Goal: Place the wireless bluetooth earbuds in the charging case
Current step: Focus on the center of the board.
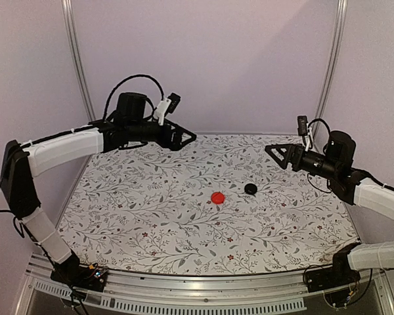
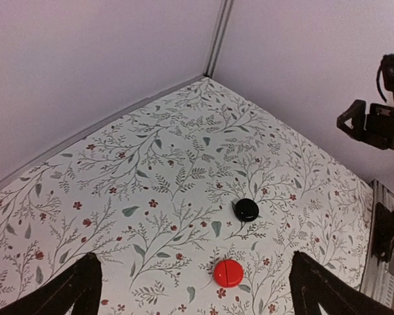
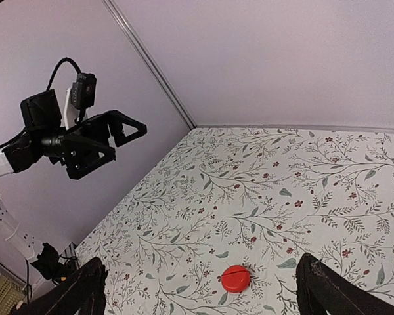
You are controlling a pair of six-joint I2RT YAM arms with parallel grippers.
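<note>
floral table (image 1: 151,223) | red round case (image 1: 217,197) beside black round case (image 1: 250,188) (apart, mid-table) | left claw (image 1: 189,138) released, aloft | right claw (image 1: 273,153) released, aloft

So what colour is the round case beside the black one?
Red case; left wrist view shows it best.

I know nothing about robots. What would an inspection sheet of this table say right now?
Surface: floral-patterned table, flat.
Job's things: red round case and black round case lie apart near the middle; no loose earbuds seen.
Clutter: nothing seen.
Grippers: left gripper and right gripper both open, raised above the table, holding nothing.
Cables: black cable loops over the left wrist; a shorter one at the right wrist.
Surroundings: lilac walls, metal corner posts.
</note>
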